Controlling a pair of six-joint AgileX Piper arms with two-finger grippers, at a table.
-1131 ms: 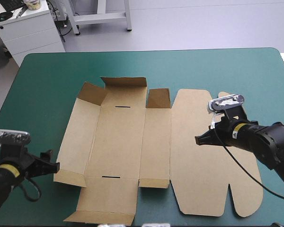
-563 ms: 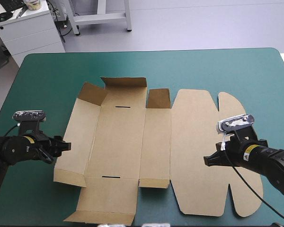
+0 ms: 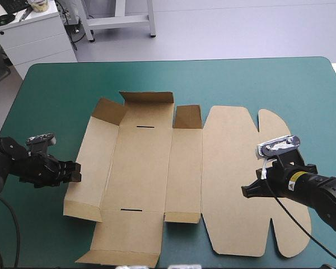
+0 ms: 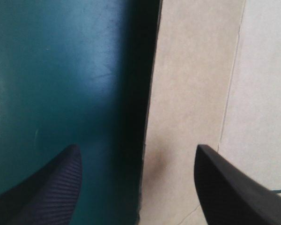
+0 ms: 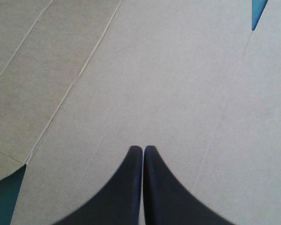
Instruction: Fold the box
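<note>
Straddling the box (image 3: 145, 168) edge at 9 o'clock, the left pincer (image 3: 77, 172) gapes; the closed right pincer (image 3: 245, 191) overhangs its 3 o'clock panel.

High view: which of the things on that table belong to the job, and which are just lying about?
Part of the job:
the box, brown board, mostly flat, a few flaps raised
the left hand, open at the box's left edge
the right hand, shut, over the flat lid

Not part of it:
the teal-green cover, only the surface underneath
</note>
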